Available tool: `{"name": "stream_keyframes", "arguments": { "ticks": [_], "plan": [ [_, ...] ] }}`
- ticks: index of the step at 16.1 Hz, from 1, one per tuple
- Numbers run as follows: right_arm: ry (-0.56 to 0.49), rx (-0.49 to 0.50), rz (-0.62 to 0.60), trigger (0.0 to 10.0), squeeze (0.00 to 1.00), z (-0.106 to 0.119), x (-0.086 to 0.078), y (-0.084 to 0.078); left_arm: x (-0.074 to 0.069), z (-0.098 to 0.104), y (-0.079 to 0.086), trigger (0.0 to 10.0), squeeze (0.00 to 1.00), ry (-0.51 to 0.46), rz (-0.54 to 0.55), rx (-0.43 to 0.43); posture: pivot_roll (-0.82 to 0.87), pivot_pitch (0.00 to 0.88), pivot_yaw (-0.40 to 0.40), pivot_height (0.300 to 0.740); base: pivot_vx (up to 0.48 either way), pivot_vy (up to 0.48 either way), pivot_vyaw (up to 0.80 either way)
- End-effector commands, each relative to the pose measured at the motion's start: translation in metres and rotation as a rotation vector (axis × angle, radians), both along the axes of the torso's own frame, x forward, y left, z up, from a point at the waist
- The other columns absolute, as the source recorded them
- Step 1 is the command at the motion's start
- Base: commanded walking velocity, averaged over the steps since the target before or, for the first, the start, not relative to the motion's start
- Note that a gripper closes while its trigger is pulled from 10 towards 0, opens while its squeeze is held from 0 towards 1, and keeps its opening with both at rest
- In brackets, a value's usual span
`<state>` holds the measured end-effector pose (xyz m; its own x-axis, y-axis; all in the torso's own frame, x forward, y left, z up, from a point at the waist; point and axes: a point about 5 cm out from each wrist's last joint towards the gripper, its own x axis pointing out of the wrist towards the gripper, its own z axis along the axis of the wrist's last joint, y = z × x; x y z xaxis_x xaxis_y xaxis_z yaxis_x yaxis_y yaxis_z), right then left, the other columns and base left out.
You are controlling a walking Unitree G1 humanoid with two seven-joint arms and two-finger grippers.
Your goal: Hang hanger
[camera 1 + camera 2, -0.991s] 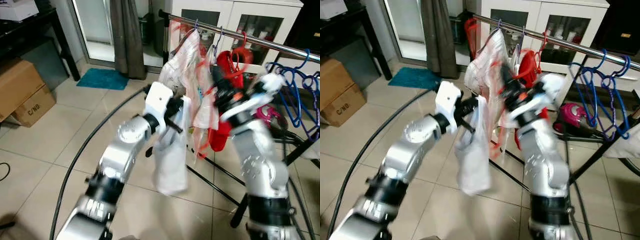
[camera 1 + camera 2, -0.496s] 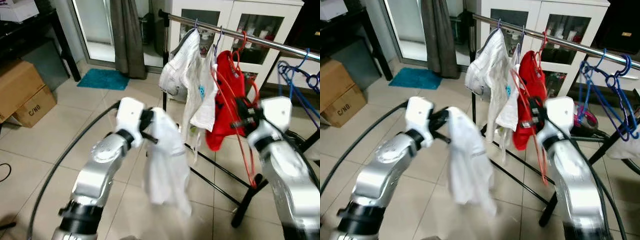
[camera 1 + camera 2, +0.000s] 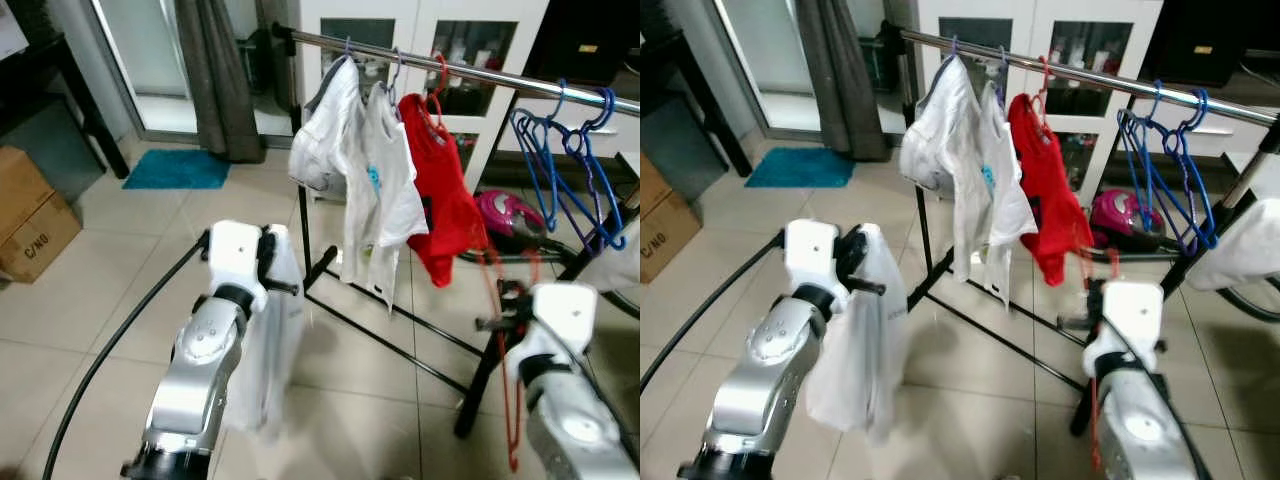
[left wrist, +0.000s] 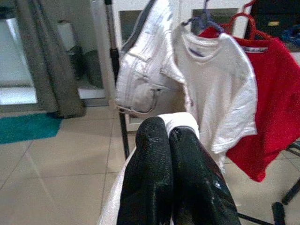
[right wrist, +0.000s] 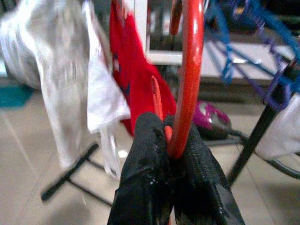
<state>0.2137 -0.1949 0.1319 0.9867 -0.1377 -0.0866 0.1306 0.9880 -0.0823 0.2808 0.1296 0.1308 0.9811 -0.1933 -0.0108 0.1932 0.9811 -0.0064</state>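
The right gripper (image 5: 171,140) has its two black fingers pressed together on a red hanger (image 5: 190,70), which stands up from the fingers; in the head view the hanger (image 3: 508,370) is blurred and hangs low beside the right arm, in front of the rack and not on the rail. The left gripper (image 4: 169,133) is also closed, pinching the edge of a white garment (image 3: 865,340) that drops down along the silver left arm almost to the floor. Behind both arms stands a clothes rack with a shiny metal rail (image 3: 470,70) on black legs (image 3: 380,330). On this rail hang, from the robot's left to its right, a pair of pale shorts (image 3: 320,130), a white T-shirt (image 3: 385,190) and a red shirt (image 3: 445,210), close beside each other, and further to the right a bunch of blue hangers (image 3: 565,150). Under the rack, near the red shirt, lies a pink object (image 3: 505,212) that I cannot identify. The floor (image 3: 100,290) is of light beige tiles. At the left is a cardboard box (image 3: 30,215), and further back a teal mat (image 3: 178,168) lies before a grey curtain (image 3: 210,75). A white cabinet with glass doors (image 3: 440,30) stands behind the rail. A black cable (image 3: 110,350) curves from the left gripper down beside the left arm.
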Motion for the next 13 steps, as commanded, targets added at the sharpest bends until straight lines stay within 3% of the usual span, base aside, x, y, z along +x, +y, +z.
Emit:
{"name": "stream_keyframes", "arguments": {
  "ticks": [1,3,5,7,9,13],
  "plan": [
    [-0.04,0.007,0.003,10.0,0.0,0.01,-0.003,0.002,-0.001,0.01,0.007,10.0,0.0,-0.058,0.051,-0.018,-0.06,0.039,0.07,0.74,0.0,0.0,-0.8],
    [-0.095,-0.014,0.111,10.0,0.0,0.022,-0.002,0.016,0.001,0.01,0.019,10.0,0.0,-0.04,0.117,0.025,-0.07,0.048,0.05,0.74,0.0,0.0,-0.8],
    [-0.097,0.028,0.132,10.0,0.0,0.023,0.0,0.021,-0.004,0.015,0.017,10.0,0.0,-0.054,0.015,0.067,-0.05,0.051,0.014,0.74,0.0,0.0,-0.8],
    [-0.05,0.112,0.035,10.0,0.0,0.007,0.004,0.011,-0.01,0.02,0.009,10.0,0.0,-0.086,-0.065,0.11,-0.03,0.045,0.003,0.74,0.0,0.0,-0.8],
    [-0.03,0.093,-0.022,10.0,0.0,0.0,0.004,0.002,-0.012,0.014,0.005,10.0,0.0,-0.064,-0.081,0.144,-0.04,0.046,-0.001,0.74,0.0,0.0,-0.8],
    [0.001,0.079,-0.057,10.0,0.0,-0.002,-0.01,-0.001,-0.012,0.015,-0.006,10.0,0.0,-0.033,-0.14,0.084,-0.09,0.086,0.052,0.74,0.0,0.0,-0.8]
  ]
}}
